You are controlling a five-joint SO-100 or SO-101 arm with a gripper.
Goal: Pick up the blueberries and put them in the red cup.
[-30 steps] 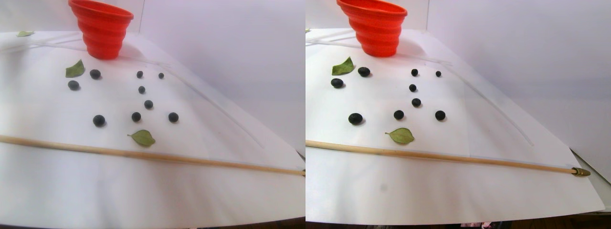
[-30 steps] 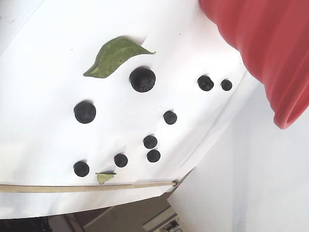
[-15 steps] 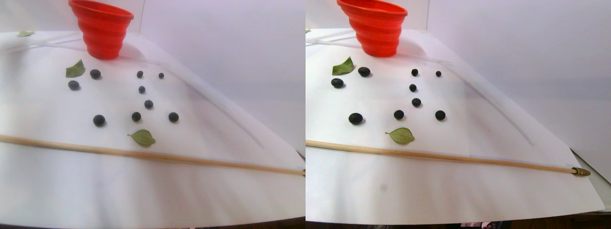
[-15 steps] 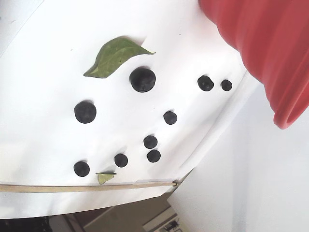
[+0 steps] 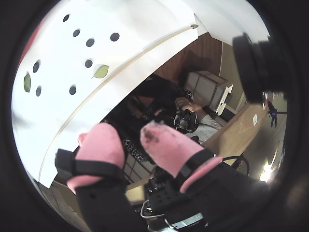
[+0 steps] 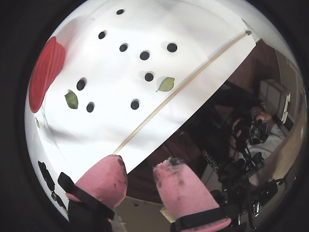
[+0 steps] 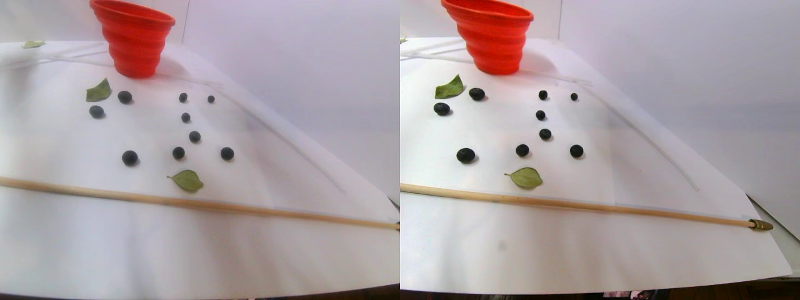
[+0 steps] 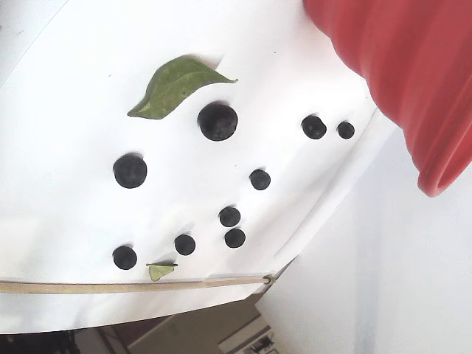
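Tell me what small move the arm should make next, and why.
Probably bring the hand forward over the white sheet toward the nearest blueberry. It is open and empty, hanging off the sheet's edge, while all nine blueberries lie outside the red cup.

Both wrist views ride behind the pink-tipped gripper [image 6: 142,176], fisheye, looking down from well off the paper's edge; the stereo pair view sits low at the front, facing the red cup [image 7: 132,37] at the back; the fixed view is close — tilted, cup [image 8: 405,81] at upper right; all share the blueberries [image 7: 129,157].
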